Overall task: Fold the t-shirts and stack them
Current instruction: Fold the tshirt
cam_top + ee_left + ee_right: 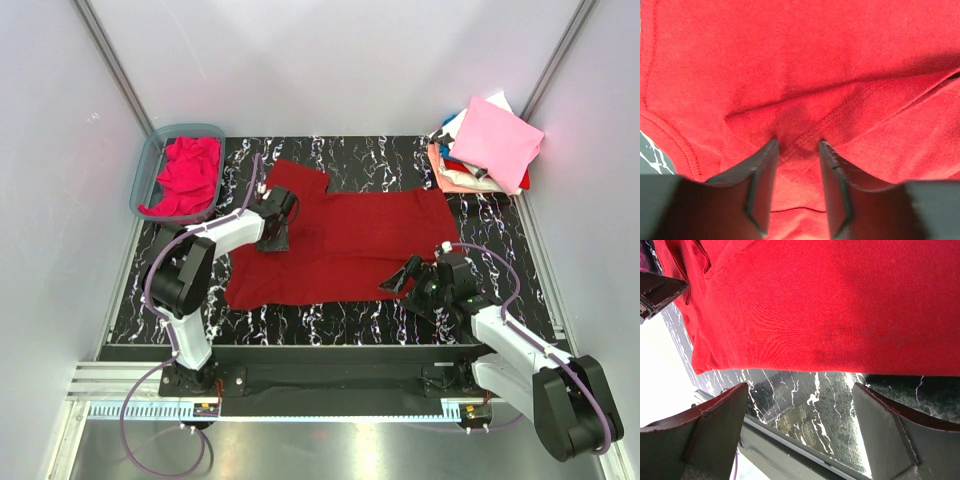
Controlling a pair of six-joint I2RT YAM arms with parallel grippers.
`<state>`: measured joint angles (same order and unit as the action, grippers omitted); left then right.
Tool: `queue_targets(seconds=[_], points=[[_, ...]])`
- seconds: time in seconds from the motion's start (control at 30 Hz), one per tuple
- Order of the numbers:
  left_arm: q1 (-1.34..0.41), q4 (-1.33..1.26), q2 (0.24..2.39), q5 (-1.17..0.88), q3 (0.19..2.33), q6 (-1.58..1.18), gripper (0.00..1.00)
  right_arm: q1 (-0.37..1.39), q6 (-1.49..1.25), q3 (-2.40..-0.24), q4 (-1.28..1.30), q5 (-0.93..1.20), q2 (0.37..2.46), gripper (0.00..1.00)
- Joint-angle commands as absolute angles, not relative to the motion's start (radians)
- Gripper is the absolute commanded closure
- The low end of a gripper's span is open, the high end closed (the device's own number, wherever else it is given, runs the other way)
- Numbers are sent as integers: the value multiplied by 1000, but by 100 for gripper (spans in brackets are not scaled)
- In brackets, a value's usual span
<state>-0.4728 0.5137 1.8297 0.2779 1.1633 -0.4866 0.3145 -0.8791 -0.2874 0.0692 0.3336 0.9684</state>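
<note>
Fingers point(762, 172) of left gripper point(797, 144) narrowed to a slim gap, held just over a raised, stitched fold of dark crimson red cloth t-shirt point(350, 235) near its sleeve side. Fingers point(720, 415) of right gripper point(800, 387) spread wide, empty, poised just above the shirt's near hem, touching nothing. Shirt spread flat on black marbled tabletop point(300, 325); folded pastel stack point(490, 145) at far right corner; magenta-pink shirt point(188, 170) in translucent blue-grey plastic tub point(140, 180). Judged step: first fold, hardly begun. Next move likely calls for left closing on fold and right on hem, then both lifting together, lest cloth drag or bunch
</note>
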Motion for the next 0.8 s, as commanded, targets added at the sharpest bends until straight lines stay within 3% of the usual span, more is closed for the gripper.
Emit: queue_targets(seconds=[0.0, 0.03, 0.07, 0.1, 0.17, 0.2, 0.3, 0.6, 0.77], points=[[-474, 476, 1838, 314, 1144, -472, 63, 324, -876, -324, 25, 341, 973, 8], [-474, 479, 1838, 319, 1146, -471, 70, 324, -873, -324, 25, 341, 971, 8], [-474, 480, 1836, 322, 1146, -471, 70, 322, -874, -324, 25, 341, 971, 8], [-474, 488, 1833, 327, 1163, -468, 80, 322, -874, -324, 25, 341, 974, 8], [-474, 498, 1832, 333, 1169, -466, 83, 322, -873, -324, 25, 341, 974, 8], [-474, 508, 1832, 337, 1186, -463, 91, 324, -873, -324, 25, 341, 974, 8], [-472, 538, 1830, 350, 1224, -449, 92, 324, -874, -324, 25, 341, 974, 8], [-396, 650, 1879, 339, 1402, -408, 76, 324, -874, -324, 21, 341, 977, 7], [-309, 718, 1971, 278, 1616, -405, 50, 322, -873, -327, 21, 348, 988, 7]])
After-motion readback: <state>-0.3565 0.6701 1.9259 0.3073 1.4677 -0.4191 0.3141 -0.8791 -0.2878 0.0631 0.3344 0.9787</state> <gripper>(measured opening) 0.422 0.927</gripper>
